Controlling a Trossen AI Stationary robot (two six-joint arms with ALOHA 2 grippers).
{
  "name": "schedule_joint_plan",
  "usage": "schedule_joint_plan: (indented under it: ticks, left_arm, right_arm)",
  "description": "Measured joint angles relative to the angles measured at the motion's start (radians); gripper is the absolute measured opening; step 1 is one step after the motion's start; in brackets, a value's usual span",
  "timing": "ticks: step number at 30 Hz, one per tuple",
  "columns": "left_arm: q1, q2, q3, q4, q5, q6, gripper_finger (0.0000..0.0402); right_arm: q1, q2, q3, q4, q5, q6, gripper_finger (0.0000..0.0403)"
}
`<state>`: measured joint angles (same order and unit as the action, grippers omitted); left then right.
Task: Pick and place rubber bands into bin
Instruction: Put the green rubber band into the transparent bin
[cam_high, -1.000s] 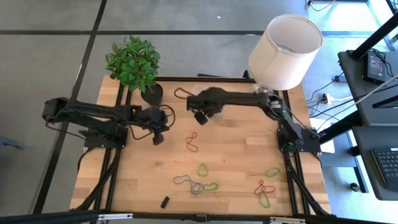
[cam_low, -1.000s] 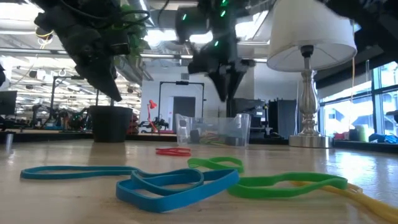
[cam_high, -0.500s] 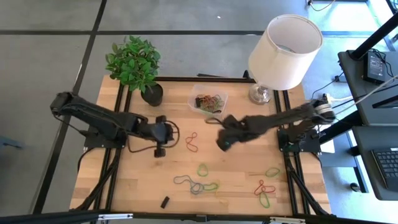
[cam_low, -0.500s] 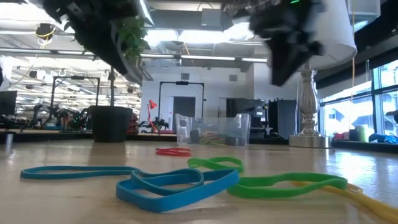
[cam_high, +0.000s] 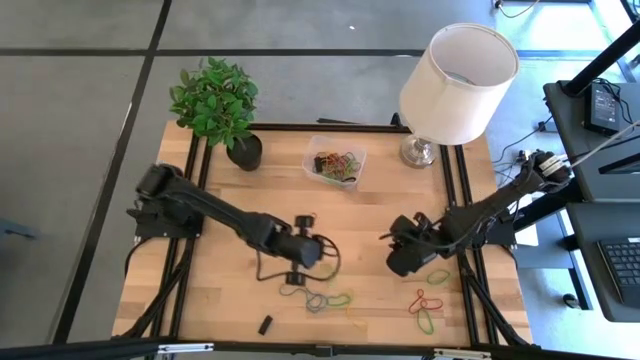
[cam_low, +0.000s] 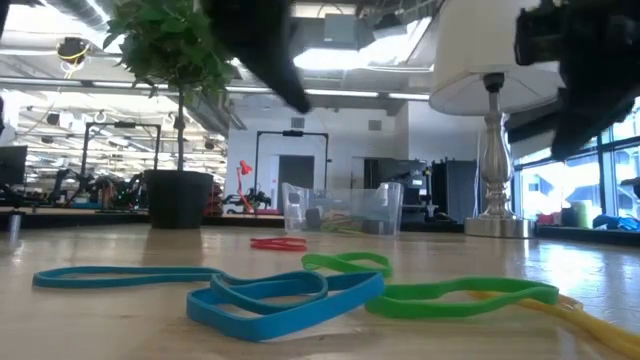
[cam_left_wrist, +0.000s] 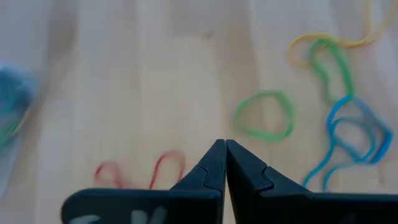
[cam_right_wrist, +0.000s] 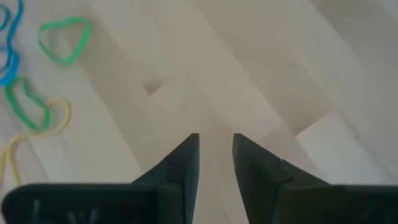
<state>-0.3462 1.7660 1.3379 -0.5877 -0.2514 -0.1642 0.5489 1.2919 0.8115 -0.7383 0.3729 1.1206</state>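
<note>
Loose rubber bands lie flat on the wooden table: a blue and green tangle (cam_high: 318, 298), a green loop (cam_high: 438, 276) and red and yellow-green ones (cam_high: 425, 305) near the front right. The clear bin (cam_high: 337, 160) stands at the far middle with several bands inside. My left gripper (cam_high: 296, 272) hovers shut and empty just behind the tangle. In its wrist view a green loop (cam_left_wrist: 264, 115), a red band (cam_left_wrist: 140, 171) and a blue band (cam_left_wrist: 348, 140) lie ahead of it (cam_left_wrist: 224, 146). My right gripper (cam_high: 398, 262) is open and empty over bare wood (cam_right_wrist: 216, 140), left of the green loop.
A black plant pot (cam_high: 245, 150) stands at the far left. A lamp (cam_high: 455, 85) stands at the far right beside the bin. A small black block (cam_high: 265, 324) lies near the front edge. Bare wood lies between the two grippers.
My left gripper has swung from beside the plant pot toward the table's middle and near edge, ending just behind the blue and green tangle. My right gripper has left the bin and travelled toward the near right, coming down a little. No band has moved.
</note>
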Motion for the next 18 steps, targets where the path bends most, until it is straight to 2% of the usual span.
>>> schedule_joint_plan:
  ticks: [9,13,18]
  left_arm:
    - [0.006,0.243,0.222,0.000,0.072,0.030,0.0088]
    - [0.014,0.324,0.256,-0.001,0.082,0.058,0.0111]
    - [0.020,0.392,0.260,-0.001,0.090,0.075,0.0115]
  right_arm:
    - [0.065,-0.005,-0.067,0.090,-0.024,-0.004,0.0100]
    - [0.087,-0.005,-0.067,0.095,-0.026,-0.005,0.0100]
    - [0.116,-0.005,-0.067,0.097,-0.027,-0.006,0.0100]
